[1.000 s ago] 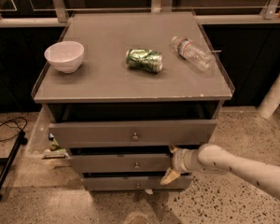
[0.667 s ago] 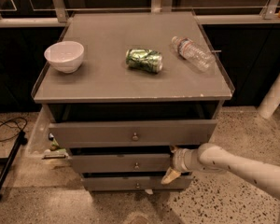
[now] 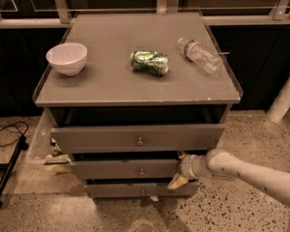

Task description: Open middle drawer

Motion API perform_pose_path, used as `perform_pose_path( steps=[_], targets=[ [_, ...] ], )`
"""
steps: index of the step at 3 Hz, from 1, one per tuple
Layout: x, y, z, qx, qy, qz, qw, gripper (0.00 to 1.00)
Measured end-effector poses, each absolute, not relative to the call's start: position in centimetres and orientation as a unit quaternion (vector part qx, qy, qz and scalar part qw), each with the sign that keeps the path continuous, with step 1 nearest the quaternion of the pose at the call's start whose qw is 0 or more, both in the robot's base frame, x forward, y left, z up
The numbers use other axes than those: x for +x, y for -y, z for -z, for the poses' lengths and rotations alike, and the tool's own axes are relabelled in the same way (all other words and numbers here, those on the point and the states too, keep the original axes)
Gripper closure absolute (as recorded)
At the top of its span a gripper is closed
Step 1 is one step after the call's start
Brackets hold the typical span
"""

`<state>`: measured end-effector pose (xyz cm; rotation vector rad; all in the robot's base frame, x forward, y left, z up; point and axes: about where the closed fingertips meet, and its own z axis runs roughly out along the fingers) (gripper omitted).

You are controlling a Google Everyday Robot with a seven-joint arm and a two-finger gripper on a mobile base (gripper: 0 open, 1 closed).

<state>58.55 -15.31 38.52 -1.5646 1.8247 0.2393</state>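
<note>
The long white robot arm (image 3: 253,172) reaches in low from the right, almost flat, and its gripper (image 3: 180,171) sits at the right end of the low grey middle drawer (image 3: 121,169) with the small round knob — spread or pinching, I cannot tell. That drawer is under the taller grey top drawer (image 3: 106,138). The crushed green can (image 3: 150,62) and clear plastic bottle (image 3: 199,55) have writing too small to read.

white bowl (image 3: 66,58); crushed green can (image 3: 149,62); plastic bottle (image 3: 199,55)
</note>
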Motion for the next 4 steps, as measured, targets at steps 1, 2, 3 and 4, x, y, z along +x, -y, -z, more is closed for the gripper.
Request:
perform_pose_path(
  steps=[1, 2, 3, 4],
  targets=[
    [58.5, 15.3, -38.6, -0.606, -0.706, -0.093, 0.355, 0.26],
    [58.7, 15.2, -39.5, -0.606, -0.706, -0.093, 0.355, 0.5],
    [58.7, 15.2, -40.2, -0.605, -0.706, -0.092, 0.355, 0.73],
    [58.3, 16.7, -41.8, -0.595, -0.714, -0.073, 0.362, 0.96]
  ],
)
